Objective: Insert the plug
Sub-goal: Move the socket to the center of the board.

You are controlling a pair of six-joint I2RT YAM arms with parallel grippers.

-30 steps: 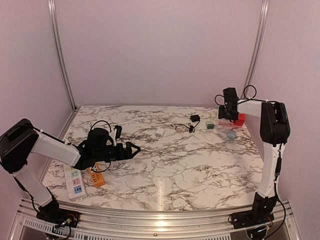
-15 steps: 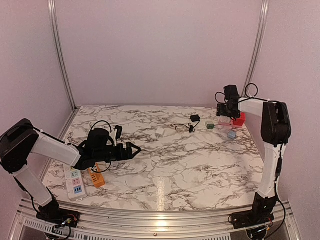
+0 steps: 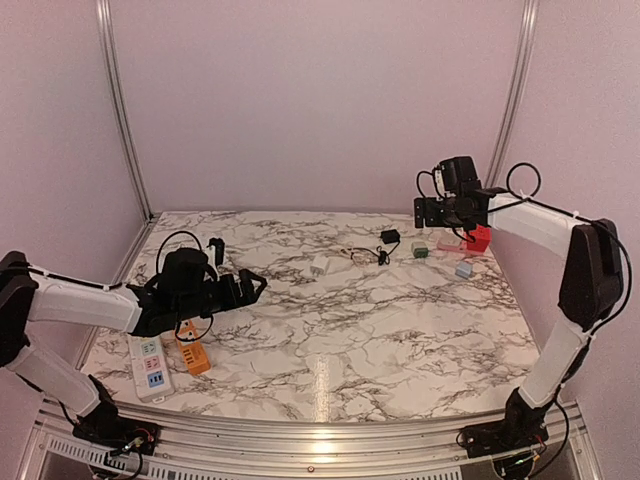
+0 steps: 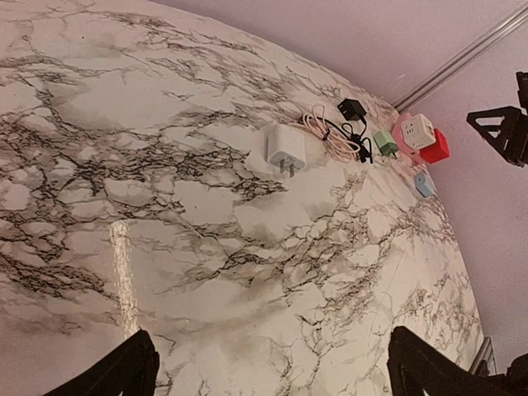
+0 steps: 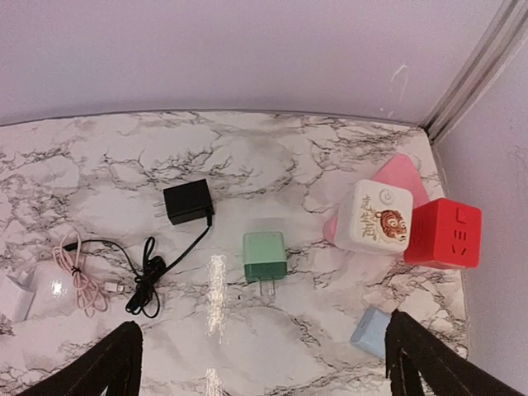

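Note:
A white power strip (image 3: 148, 362) and an orange one (image 3: 192, 356) lie at the near left. Loose plugs lie from the far middle to the far right: a white charger (image 3: 320, 266) (image 4: 286, 148), a black adapter (image 3: 390, 237) (image 5: 186, 201) with a cord, a green plug (image 3: 420, 250) (image 5: 265, 256) and a blue plug (image 3: 463, 269) (image 5: 371, 332). My left gripper (image 3: 252, 283) (image 4: 272, 375) is open and empty, low over the table just right of the strips. My right gripper (image 3: 440, 215) (image 5: 264, 363) is open and empty, raised above the green plug.
A white cube adapter with a tiger picture (image 5: 378, 217) sits on a pink piece beside a red cube (image 5: 441, 233) (image 3: 480, 238) in the far right corner. A pink coiled cable (image 5: 78, 276) lies by the white charger. Walls and metal posts close in the back and sides.
My right gripper has risen and swung left, away from the red cube, to hover over the plugs. My left gripper has drawn back a little to the left.

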